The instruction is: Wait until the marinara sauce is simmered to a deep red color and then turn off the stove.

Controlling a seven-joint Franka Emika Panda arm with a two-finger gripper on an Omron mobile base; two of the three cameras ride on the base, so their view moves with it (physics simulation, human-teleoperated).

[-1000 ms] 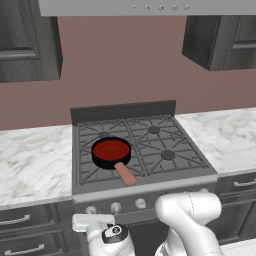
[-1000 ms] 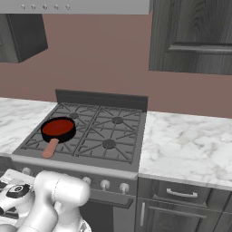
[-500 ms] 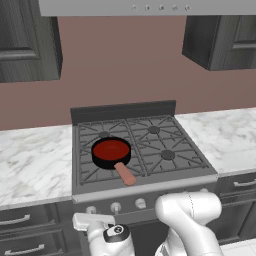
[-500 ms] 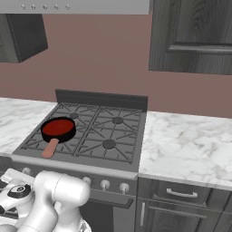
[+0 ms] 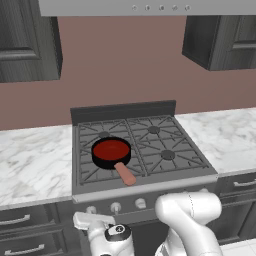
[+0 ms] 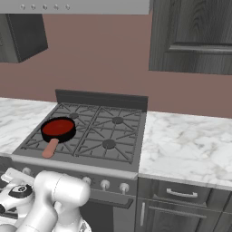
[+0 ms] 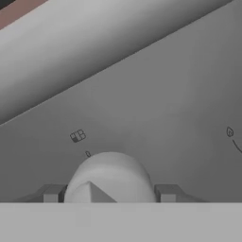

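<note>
The stove (image 5: 142,150) sits between two stretches of white marble counter (image 5: 32,162), a grey gas range with four burners under black grates, a dark back panel (image 5: 122,111) and a row of small round silver knobs along its front. The marinara sauce (image 5: 111,149) is a flat, deep red disc in a small black pan (image 5: 111,159) on the front left burner, and the pan's salmon-pink handle (image 5: 125,174) points toward the stove's front edge. The other three burners are bare. Dark wood cabinets (image 6: 195,34) hang on the reddish-brown wall to either side, and a grey hood (image 5: 145,7) with five small round buttons spans the top above the range. Dark drawers (image 6: 181,195) with silver pulls sit below the counters. In the hand view the gripper (image 7: 109,191) is pinching a rounded silver knob (image 7: 109,177), its two finger tips (image 7: 53,194) set against either side of it, close to the grey front panel. Small icon markings are printed on that panel near the knob, too small to read. The arm's white body stands low in front of the range in both base views, covering part of the knob row.
</note>
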